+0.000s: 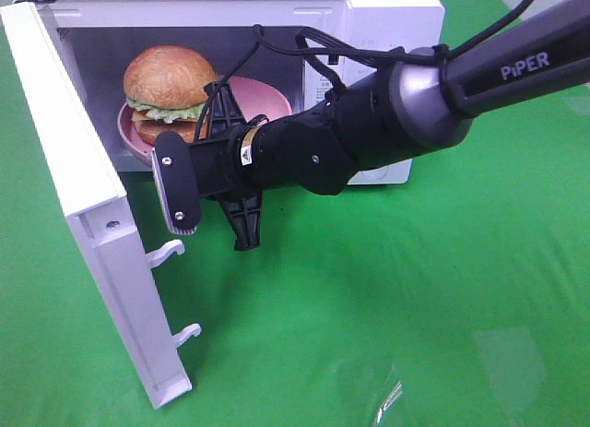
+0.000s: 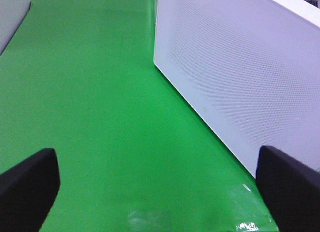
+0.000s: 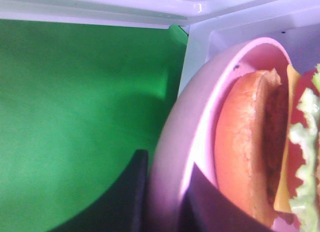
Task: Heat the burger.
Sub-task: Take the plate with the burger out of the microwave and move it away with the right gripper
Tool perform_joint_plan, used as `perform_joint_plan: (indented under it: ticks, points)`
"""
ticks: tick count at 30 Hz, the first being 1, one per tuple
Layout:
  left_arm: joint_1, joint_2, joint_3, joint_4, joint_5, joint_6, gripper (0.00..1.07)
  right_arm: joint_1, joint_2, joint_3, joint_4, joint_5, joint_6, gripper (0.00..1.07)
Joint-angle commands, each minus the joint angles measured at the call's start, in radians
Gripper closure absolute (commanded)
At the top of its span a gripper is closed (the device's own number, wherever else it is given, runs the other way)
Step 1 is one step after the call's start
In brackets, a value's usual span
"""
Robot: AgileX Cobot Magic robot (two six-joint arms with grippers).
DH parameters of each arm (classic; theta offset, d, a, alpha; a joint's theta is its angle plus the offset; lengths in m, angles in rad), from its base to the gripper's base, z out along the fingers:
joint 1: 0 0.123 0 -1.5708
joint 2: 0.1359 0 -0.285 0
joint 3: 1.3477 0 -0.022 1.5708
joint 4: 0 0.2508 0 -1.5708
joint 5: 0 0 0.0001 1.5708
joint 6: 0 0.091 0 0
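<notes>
The burger (image 1: 169,81), with golden bun, lettuce and cheese, sits on a pink plate (image 1: 269,97) inside the open white microwave (image 1: 387,21). My right gripper (image 1: 166,146) reaches into the opening and is shut on the plate's front rim. The right wrist view shows the plate rim (image 3: 170,142) pinched between the dark fingers (image 3: 132,192), with the burger (image 3: 245,142) just beyond. My left gripper (image 2: 160,192) is open over the green cloth beside the door's outer face (image 2: 240,66). It holds nothing and does not show in the exterior view.
The microwave door (image 1: 83,187) stands swung open at the left, its two latch hooks (image 1: 171,252) pointing toward the right arm. Green cloth (image 1: 415,289) covers the table in front of and to the right of the microwave.
</notes>
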Motion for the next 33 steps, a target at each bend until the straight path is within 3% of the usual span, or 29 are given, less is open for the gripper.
perform_joint_plan:
  ticks: [1, 33]
  points:
    - [0.000, -0.015, 0.001, -0.002, -0.012, -0.001, 0.07, 0.000, -0.052, 0.024, -0.009, -0.100, -0.021, 1.07]
    - [0.000, -0.015, 0.001, -0.002, -0.012, -0.001, 0.07, 0.015, -0.396, 0.503, -0.091, -0.165, -0.023, 1.07]
